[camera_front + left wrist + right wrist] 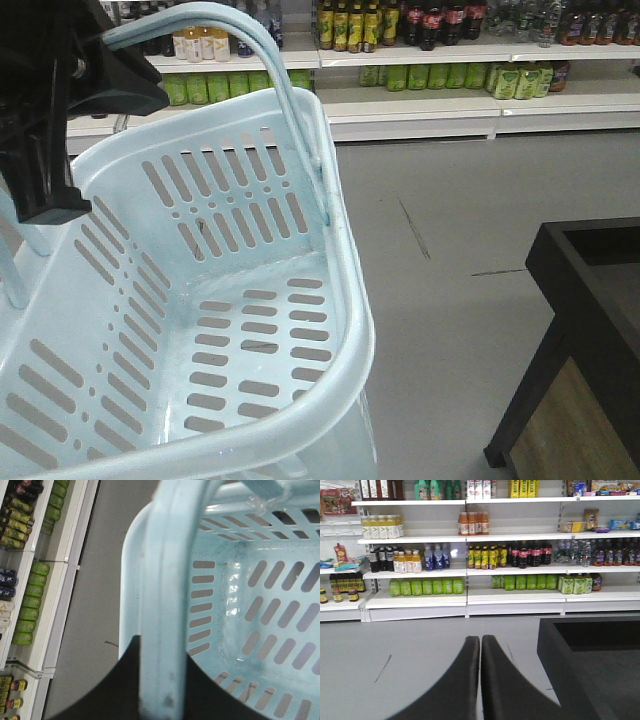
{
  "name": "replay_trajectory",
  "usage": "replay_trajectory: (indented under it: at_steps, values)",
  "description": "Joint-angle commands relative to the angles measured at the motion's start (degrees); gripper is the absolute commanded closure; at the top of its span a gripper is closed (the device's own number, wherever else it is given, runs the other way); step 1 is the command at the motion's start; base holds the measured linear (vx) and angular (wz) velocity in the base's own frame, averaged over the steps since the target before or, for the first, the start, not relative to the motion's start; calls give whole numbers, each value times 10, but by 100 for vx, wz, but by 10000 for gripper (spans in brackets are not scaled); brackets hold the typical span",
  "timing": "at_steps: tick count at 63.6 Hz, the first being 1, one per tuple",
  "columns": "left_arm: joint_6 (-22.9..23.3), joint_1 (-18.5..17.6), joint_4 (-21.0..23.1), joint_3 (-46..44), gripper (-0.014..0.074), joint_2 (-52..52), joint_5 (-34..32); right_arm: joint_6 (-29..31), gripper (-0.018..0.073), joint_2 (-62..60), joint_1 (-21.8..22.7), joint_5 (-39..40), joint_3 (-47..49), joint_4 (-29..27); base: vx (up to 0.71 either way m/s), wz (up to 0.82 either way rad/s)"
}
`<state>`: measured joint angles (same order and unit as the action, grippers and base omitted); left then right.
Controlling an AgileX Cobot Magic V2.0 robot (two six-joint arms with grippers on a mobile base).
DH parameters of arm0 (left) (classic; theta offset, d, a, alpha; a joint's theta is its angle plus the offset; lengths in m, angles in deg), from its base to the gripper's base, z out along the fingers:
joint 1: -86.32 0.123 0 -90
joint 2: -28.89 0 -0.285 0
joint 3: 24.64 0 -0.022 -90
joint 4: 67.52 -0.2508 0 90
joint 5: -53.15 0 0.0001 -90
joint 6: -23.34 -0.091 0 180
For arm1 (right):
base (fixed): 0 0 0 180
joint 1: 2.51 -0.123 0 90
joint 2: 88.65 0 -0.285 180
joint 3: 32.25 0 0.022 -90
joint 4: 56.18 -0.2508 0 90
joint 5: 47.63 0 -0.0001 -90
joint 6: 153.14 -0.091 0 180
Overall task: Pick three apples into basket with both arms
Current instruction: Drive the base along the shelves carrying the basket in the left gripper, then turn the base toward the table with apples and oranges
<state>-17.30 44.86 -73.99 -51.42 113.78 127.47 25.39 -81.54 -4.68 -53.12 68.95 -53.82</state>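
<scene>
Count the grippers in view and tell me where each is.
2. The left gripper is clamped on the basket handle, above the basket. The right gripper is shut and empty, over the floor, pointing at the shelves. None appears hidden.

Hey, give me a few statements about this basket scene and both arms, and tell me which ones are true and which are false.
1. The basket has no fruit in it. True.
2. The left end effector is clamped on the basket's handle. True.
3. The right end effector carries an apple. False: it is shut with nothing in it.
4. The shelves across the floor are bare. False: they are stocked with bottles.
</scene>
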Motion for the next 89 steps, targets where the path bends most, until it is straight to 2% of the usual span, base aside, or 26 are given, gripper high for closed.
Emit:
replay_trajectory:
  at_steps: [1, 41, 89]
  values:
    - [7, -2, 2, -19, 603, -15, -28, 0, 568, -6, 4, 45, -8, 4, 5, -28]
    - [7, -2, 2, -19, 603, -15, -28, 0, 568, -6, 4, 45, -8, 4, 2, -14]
    - [7, -2, 2, -19, 603, -15, -28, 0, 568, -6, 4, 45, -8, 4, 5, -31]
